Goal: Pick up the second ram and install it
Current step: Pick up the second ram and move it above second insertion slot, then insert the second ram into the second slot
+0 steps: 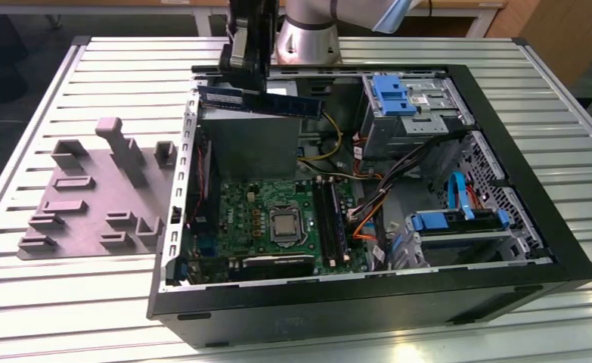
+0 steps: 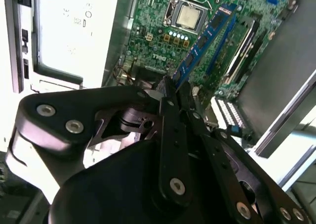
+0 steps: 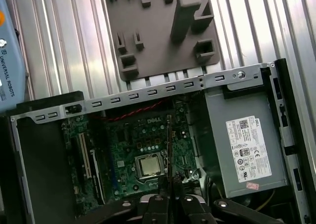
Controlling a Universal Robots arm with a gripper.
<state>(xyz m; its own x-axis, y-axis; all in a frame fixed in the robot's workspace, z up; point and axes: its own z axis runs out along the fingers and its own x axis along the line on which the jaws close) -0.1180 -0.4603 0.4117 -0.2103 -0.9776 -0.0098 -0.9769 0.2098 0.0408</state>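
- Above the open case (image 1: 376,291), over its power supply (image 1: 255,144), your fingers (image 1: 247,64) are clamped on the ram (image 1: 260,100). It hangs in the air, touching nothing else.
- You grip the stick near its middle by its upper long edge. That likely leaves the lower edge free to meet a slot.
- It is level and long side on in the exterior view, which I judge suits a straight drop into a slot.
- In the second wrist view the ram (image 2: 205,39) runs out from the fingers (image 2: 170,115) across the board (image 2: 153,31).
- The slots (image 1: 328,219) lie on the board, to the exterior view's right of the processor (image 1: 286,227), well apart from the ram. So it is lifted, not yet seated.
- A grey jig (image 1: 84,197) sits on the bench (image 1: 74,302) just beside the case, probably to stand parts upright for this kind of grip.
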